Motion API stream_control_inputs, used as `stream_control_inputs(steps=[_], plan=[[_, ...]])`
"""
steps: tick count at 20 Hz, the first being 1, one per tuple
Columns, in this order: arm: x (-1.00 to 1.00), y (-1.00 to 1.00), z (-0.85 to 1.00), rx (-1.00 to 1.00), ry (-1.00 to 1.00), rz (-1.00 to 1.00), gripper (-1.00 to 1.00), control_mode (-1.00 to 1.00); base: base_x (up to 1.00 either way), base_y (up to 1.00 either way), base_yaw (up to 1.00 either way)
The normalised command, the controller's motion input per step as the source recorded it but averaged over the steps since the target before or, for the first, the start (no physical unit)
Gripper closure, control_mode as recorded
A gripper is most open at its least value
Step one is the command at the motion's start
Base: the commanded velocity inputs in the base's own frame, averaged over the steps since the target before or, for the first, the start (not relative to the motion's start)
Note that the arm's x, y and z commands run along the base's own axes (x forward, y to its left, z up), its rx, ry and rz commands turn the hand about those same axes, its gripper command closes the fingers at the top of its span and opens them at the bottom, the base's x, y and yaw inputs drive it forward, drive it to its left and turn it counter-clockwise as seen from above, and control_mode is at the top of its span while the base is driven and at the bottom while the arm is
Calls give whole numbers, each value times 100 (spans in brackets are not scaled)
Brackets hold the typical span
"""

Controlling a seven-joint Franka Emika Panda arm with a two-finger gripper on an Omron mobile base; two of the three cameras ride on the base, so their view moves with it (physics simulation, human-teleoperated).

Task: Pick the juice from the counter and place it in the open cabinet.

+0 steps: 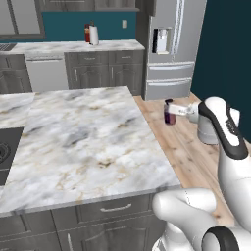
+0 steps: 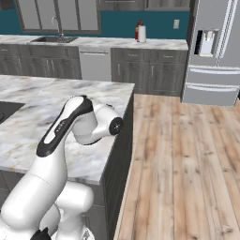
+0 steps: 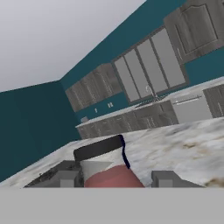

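Observation:
The juice (image 1: 169, 112), a small dark purple bottle with a pink upper part and a dark cap, hangs upright in the air just past the right edge of the marble island counter (image 1: 83, 137), above the wood floor. My gripper (image 1: 174, 111) reaches in from the right and is shut on it. In the hand view the juice (image 3: 111, 175) sits between my two fingertips (image 3: 68, 178), its dark cap on top, and the counter (image 3: 183, 148) stretches behind it. In the right base view my own arm (image 2: 70, 126) hides the hand. The open cabinet is out of view.
A steel fridge (image 1: 169, 44) stands at the far right beyond the wood floor (image 2: 187, 164). On the back counter (image 1: 73, 46) are a paper towel roll (image 1: 93, 35) and a red bottle. A black cooktop (image 1: 7, 152) is set into the island's left side.

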Motion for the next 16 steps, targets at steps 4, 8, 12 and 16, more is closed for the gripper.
stream_control_inputs(steps=[4, 8, 12, 16], plan=[[-7, -28, 28, 6, 0, -7, 100, -100, 0, 0, 0], [0, -28, 11, 5, 0, -4, 100, -100, 0, 0, 0], [-7, -18, 0, 1, 0, 0, 100, 100, -8, -4, 0], [0, 0, 0, 0, 0, 0, 100, 100, -59, -16, 3]])
